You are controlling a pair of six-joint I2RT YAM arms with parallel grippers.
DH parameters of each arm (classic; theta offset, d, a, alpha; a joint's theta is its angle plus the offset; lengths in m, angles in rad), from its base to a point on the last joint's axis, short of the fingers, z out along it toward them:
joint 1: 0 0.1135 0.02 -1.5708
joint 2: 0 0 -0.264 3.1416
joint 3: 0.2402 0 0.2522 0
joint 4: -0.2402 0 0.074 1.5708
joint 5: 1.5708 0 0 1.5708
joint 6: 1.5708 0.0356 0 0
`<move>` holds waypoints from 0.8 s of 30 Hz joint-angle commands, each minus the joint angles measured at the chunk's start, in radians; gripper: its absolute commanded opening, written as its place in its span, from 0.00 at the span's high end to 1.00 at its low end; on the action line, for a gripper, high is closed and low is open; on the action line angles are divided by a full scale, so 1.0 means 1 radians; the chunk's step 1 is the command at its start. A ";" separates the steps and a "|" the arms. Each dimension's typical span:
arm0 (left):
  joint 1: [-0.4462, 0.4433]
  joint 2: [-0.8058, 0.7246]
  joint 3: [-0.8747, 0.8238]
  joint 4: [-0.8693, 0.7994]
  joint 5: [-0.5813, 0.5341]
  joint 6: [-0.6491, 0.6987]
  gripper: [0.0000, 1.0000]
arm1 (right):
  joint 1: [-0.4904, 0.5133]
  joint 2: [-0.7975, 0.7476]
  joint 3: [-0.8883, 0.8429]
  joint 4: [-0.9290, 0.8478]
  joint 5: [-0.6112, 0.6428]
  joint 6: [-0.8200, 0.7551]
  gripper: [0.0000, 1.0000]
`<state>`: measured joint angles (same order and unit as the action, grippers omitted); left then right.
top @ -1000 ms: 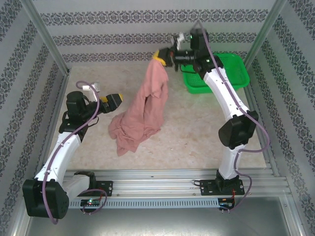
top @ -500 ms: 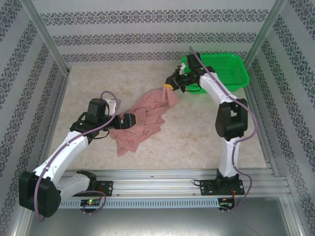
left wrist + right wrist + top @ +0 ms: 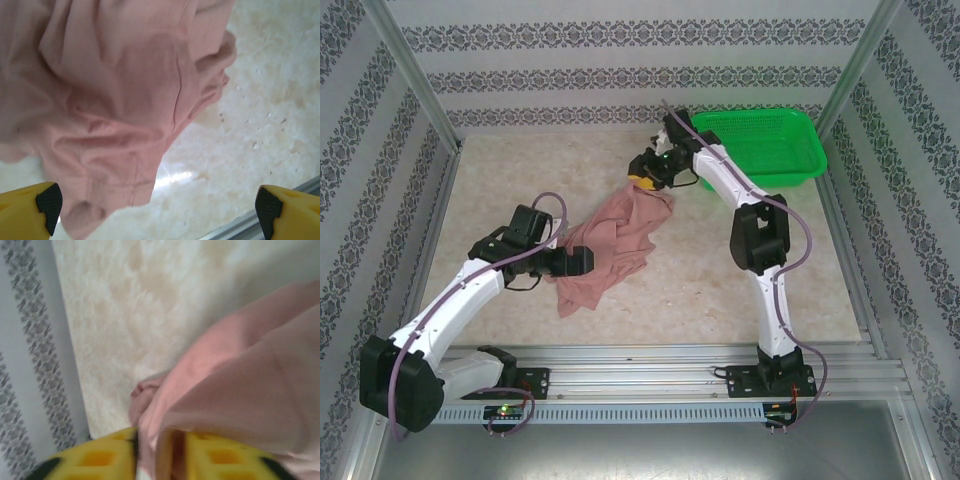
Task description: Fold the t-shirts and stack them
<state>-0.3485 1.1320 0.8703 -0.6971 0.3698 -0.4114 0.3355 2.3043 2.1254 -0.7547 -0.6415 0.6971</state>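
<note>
could drag the crumpled t-shirt (image 3: 610, 245), heaped on the table (image 3: 720, 290) between the arms, toward the green basket (image 3: 750, 113) on retracting the right gripper (image 3: 642, 183), narrow with a fold between its fingers (image 3: 100, 460), pinched or loose impossible to tell; left gripper (image 3: 585, 262) wide, empty, over the heap's left edge.

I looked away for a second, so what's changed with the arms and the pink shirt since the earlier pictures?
The right gripper came down from high at the back, lowering the hanging t-shirt into a crumpled heap on the table; cloth lies between its fingers, grip unclear. The left gripper, open, came down over the shirt's edge. The green basket stayed put.
</note>
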 commanded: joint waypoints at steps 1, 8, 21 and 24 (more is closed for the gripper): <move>-0.041 -0.019 0.032 -0.158 -0.042 -0.046 0.00 | -0.062 -0.127 -0.143 0.043 0.114 0.004 0.38; -0.145 0.045 0.078 -0.290 -0.145 -0.052 0.02 | -0.063 -0.438 -0.428 0.172 0.060 -0.060 0.12; -0.243 0.346 0.127 -0.124 -0.151 -0.038 0.20 | -0.005 -0.785 -0.945 0.245 0.079 -0.029 0.02; -0.245 0.386 0.147 -0.104 -0.167 -0.028 0.21 | 0.006 -0.795 -0.979 0.252 0.077 -0.026 0.02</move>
<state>-0.5770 1.4994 0.9798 -0.8436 0.2329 -0.4522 0.3260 1.5307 1.1645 -0.5335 -0.5682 0.6590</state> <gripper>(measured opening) 0.789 0.980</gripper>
